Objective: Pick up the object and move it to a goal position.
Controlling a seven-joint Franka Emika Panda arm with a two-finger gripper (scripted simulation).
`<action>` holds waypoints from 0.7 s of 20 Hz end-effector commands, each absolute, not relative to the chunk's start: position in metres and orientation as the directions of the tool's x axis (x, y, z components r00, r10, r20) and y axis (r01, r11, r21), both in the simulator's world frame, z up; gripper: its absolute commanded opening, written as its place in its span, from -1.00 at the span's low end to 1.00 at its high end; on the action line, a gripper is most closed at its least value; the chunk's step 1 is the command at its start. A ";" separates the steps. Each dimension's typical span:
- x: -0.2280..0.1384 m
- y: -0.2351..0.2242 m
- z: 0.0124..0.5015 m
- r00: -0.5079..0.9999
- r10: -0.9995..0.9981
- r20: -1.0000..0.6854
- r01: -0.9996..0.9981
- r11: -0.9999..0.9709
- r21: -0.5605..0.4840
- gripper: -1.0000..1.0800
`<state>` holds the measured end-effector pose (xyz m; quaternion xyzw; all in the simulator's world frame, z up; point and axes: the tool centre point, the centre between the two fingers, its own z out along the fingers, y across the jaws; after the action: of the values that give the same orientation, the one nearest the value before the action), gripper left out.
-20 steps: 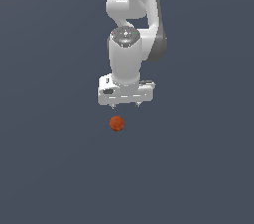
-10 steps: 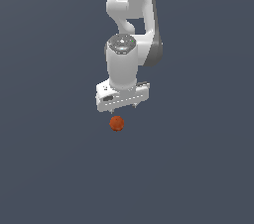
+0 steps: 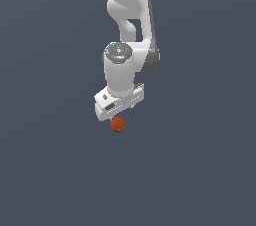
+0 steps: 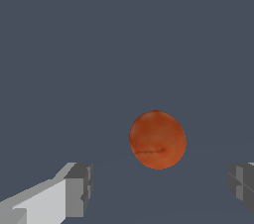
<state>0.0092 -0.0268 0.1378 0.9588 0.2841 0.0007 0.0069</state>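
The object is a small reddish-orange ball (image 3: 118,124) lying on the dark grey floor. My white gripper (image 3: 119,116) hangs just above and beside it, leaving the whole ball showing in the exterior view. In the wrist view the ball (image 4: 158,139) lies between my two fingers (image 4: 77,188), which stand wide apart on either side without touching it. The gripper (image 4: 161,186) is open and holds nothing.
A plain dark grey floor (image 3: 200,170) spreads in every direction. No other object, container or edge shows.
The arm has come down and shifted slightly toward the exterior view's left, closing the gap above the ball. The ball has stayed in place.
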 end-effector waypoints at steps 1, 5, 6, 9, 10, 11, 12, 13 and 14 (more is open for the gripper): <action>0.010 -0.030 0.133 0.801 0.599 -0.004 0.599 -0.801 0.013 0.92; 0.011 -0.034 0.125 0.735 0.678 -0.005 0.678 -0.735 0.010 0.92; 0.011 -0.035 0.123 0.717 0.697 -0.006 0.697 -0.717 0.009 0.92; 0.012 -0.038 0.117 0.662 0.750 -0.006 0.750 -0.662 0.007 0.92; 0.012 -0.039 0.115 0.643 0.766 -0.005 0.766 -0.643 0.006 0.92; 0.012 -0.040 0.113 0.624 0.782 -0.005 0.782 -0.624 0.006 0.92; 0.012 -0.041 0.111 0.606 0.796 -0.005 0.796 -0.606 0.005 0.92; 0.012 -0.042 0.110 0.589 0.808 -0.005 0.808 -0.589 0.004 0.92; 0.012 -0.043 0.108 0.572 0.820 -0.004 0.820 -0.572 0.004 0.92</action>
<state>0.0122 -0.0418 0.1105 0.8945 0.4471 -0.0012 0.0031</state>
